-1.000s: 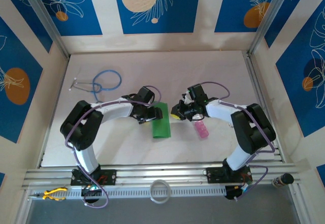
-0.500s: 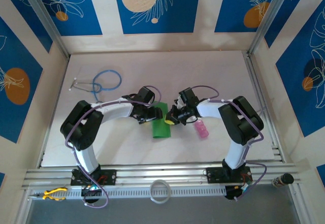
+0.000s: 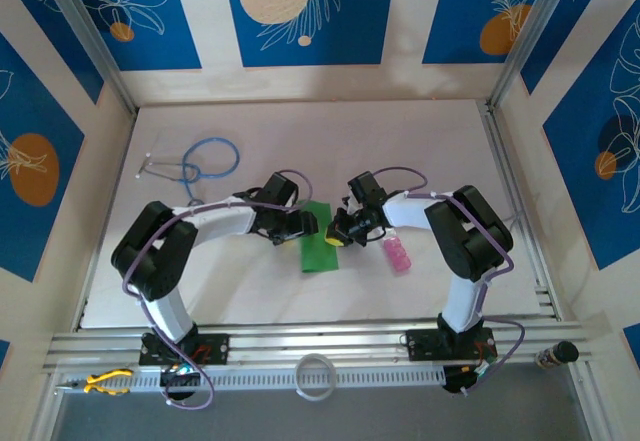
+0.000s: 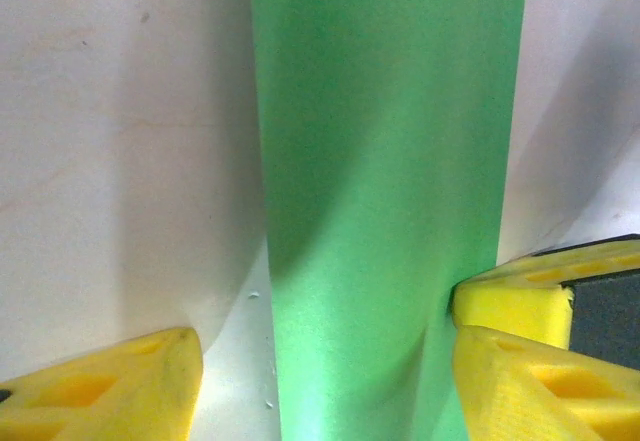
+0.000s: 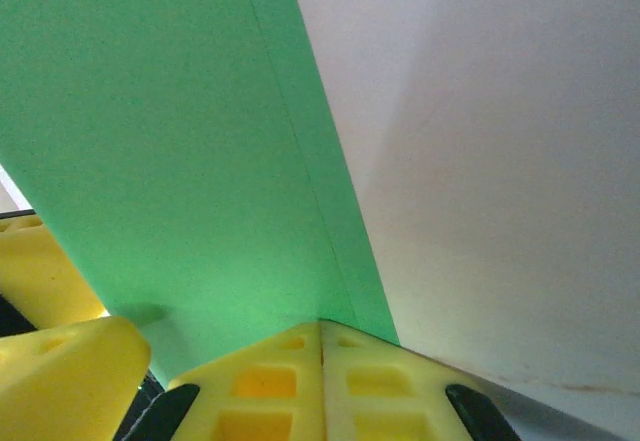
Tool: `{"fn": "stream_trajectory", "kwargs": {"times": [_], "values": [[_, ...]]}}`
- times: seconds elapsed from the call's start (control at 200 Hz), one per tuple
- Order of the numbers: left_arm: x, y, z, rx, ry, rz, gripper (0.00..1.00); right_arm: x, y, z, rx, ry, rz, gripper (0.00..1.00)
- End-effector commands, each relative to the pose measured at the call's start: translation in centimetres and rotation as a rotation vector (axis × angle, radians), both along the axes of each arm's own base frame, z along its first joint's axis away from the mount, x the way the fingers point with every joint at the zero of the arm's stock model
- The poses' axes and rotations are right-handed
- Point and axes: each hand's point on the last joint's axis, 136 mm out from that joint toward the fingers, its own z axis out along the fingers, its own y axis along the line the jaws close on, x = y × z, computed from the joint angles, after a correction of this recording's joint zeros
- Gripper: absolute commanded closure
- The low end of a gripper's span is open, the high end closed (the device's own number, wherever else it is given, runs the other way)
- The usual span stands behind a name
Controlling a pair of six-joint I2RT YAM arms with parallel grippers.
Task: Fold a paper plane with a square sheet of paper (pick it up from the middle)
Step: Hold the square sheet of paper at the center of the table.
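The square sheet of paper (image 3: pixel 320 241) lies on the table as a narrow folded bright-green strip (image 4: pixel 385 191); a paper plane is out of view. My left gripper (image 3: pixel 306 224) is low over the strip's left side, open, its yellow fingers (image 4: pixel 110 386) standing either side of the strip (image 4: pixel 325 353). My right gripper (image 3: pixel 338 233) is at the strip's right edge, shut, its joined tips (image 5: pixel 320 346) touching the green paper (image 5: pixel 170 151) beside a fold line. The right gripper's tip (image 4: pixel 510 301) also shows against the paper's edge in the left wrist view.
A small pink bottle (image 3: pixel 398 254) lies just right of the right gripper. A blue-tubed stethoscope (image 3: pixel 196 161) sits at the back left. A white ring (image 3: pixel 316 376) and a yellow-handled tool (image 3: pixel 100 381) rest on the front rail.
The right gripper has moved left onto the paper's right edge and closed fully. The left gripper's jaws have narrowed slightly over the strip.
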Motion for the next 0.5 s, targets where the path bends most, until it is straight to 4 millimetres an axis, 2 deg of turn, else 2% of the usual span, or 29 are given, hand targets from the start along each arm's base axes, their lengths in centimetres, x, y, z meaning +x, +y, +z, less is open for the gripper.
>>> {"fn": "stream_trajectory", "kwargs": {"times": [0.0, 0.21, 0.495], "values": [[0.08, -0.73, 1.15, -0.093, -0.014, -0.003, 0.36, -1.39, -1.67, -2.03, -0.088, 0.071, -0.018, 0.94], [-0.10, -0.22, 0.27, -0.104, 0.001, 0.021, 0.47, -1.46, -1.46, -1.87, -0.074, 0.075, -0.014, 0.94], [0.06, -0.92, 0.76, -0.153, -0.015, 0.007, 0.58, -1.16, -0.97, -1.11, -0.041, 0.054, -0.011, 0.93]]}}
